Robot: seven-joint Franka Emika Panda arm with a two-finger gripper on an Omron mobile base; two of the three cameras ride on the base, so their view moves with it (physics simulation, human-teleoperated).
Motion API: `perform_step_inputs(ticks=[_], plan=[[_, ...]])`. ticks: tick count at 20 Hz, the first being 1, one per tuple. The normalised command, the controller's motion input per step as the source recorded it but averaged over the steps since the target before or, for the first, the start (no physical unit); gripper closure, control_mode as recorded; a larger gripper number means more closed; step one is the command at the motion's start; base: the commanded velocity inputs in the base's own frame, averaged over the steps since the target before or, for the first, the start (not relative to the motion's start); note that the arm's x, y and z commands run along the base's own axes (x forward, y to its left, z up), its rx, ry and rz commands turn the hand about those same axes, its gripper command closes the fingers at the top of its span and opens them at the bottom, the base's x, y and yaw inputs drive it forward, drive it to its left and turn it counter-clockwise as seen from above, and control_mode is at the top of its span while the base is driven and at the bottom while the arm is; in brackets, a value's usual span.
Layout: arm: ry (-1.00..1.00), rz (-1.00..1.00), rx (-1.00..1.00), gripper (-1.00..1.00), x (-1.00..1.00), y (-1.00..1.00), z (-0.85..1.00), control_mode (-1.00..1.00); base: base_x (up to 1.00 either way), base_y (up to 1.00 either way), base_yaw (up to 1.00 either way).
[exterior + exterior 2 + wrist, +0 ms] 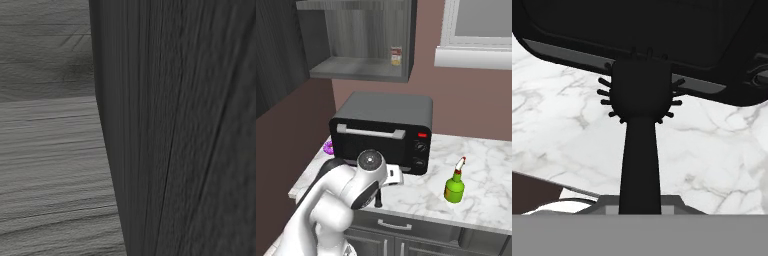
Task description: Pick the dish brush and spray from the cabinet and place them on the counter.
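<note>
The fingers are clamped on the dark dish brush; in the hand view its handle rises straight from between them and the bristled head stands at the far end, just short of the toaster oven. In the right base view the brush hangs nearly upright from the hand, low over the marble surface close to its front edge, whether touching it or just above I cannot tell.

The step in hand looks like setting the brush down. To do it well, lower until the head rests on bare marble, then part the fingers and lift straight away so the handle is not dragged. Keep the head off the oven's front, which sits very close behind it, and keep it back from the front edge so it cannot roll off.

Farther along toward the right, the green spray bottle already stands upright on the surface, well apart from the brush. Beyond, the open cabinet above the oven holds a small can.
</note>
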Motion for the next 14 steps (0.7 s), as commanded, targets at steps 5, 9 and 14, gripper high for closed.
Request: perform_step_inputs(ticks=[5,9,14], plan=[[-0.02,0.0,0.0,1.0,0.0,0.0,-0.25,-1.0,0.0,0.0,0.0],[-0.02,0.0,0.0,1.0,0.01,-0.02,-0.2,-1.0,0.0,0.0,0.0],[0.0,0.0,0.0,1.0,0.05,-0.04,-0.23,-1.0,0.0,0.0,0.0]])
